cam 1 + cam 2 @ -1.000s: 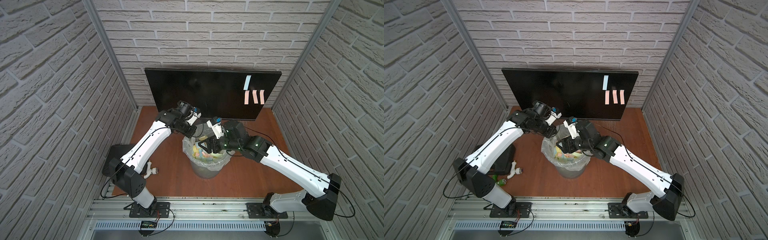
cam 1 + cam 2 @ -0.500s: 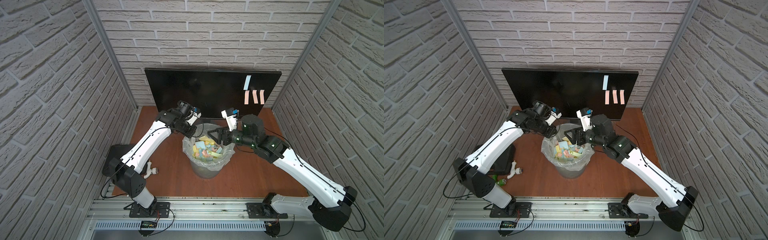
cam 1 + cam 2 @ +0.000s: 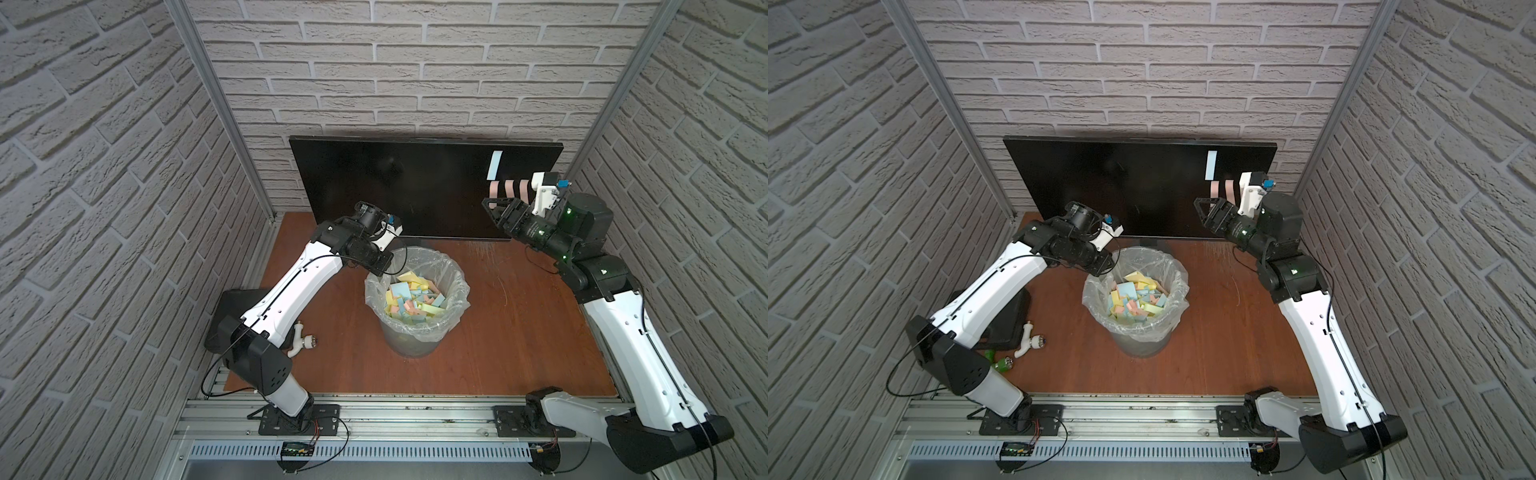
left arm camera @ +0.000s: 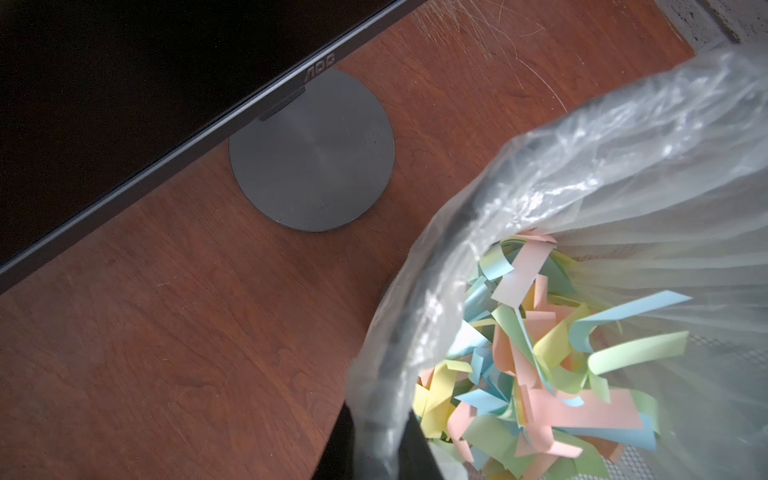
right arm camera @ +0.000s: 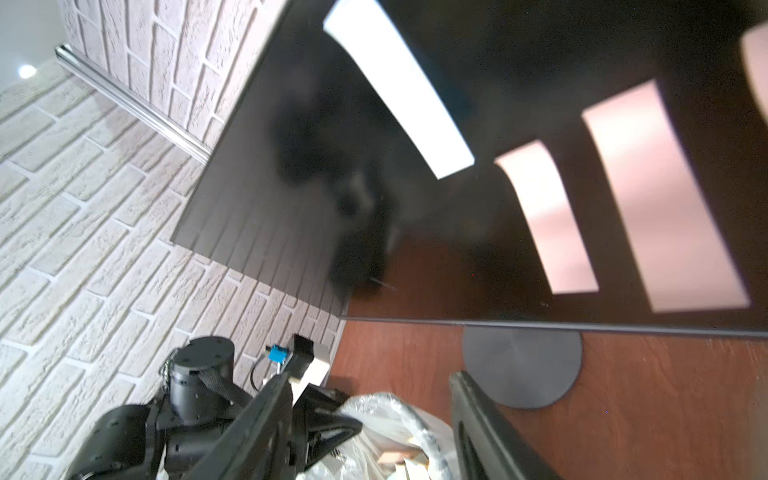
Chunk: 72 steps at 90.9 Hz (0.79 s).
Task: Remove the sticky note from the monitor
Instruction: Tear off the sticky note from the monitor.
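The monitor [image 5: 478, 232] holds a pale sticky note [image 5: 399, 87] and pink sticky notes [image 5: 665, 199]. The right gripper [image 5: 372, 376] gapes empty near the pink notes.

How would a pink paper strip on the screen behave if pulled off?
Probably floppy and light: the pink strip looks thin and flat. Likely creases when pinched: discarded strips in the bin lie curled and bent.

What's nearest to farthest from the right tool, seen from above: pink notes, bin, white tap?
1. Pink notes, on the monitor beside the right tool.
2. Bin, middle of the table.
3. White tap, far off at the table's left edge.
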Available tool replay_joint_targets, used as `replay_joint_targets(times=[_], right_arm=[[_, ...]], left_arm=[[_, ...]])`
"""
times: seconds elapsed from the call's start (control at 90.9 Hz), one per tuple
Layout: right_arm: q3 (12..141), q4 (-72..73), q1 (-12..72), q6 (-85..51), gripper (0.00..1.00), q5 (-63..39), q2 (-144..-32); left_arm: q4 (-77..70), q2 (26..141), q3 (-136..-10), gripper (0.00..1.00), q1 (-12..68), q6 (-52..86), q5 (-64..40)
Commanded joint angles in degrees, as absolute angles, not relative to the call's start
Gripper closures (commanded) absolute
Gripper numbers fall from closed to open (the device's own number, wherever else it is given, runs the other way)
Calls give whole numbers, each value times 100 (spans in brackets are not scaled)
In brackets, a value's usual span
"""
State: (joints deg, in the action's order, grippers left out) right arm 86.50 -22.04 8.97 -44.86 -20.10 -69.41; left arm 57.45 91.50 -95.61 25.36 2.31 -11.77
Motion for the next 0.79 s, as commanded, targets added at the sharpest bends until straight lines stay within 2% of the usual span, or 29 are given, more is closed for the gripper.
replay_joint_targets(times=[0.0,0.781], right_arm=[[9076,-1679,726,-4851,37,-2466,-7233],[9892,-1557,303,-4465,38,-2467,-8200]], left_arm=[[5765,9124,-9715,83,2540,79,-1279],[5774,9121,-9737,83,2540,69,-1278]])
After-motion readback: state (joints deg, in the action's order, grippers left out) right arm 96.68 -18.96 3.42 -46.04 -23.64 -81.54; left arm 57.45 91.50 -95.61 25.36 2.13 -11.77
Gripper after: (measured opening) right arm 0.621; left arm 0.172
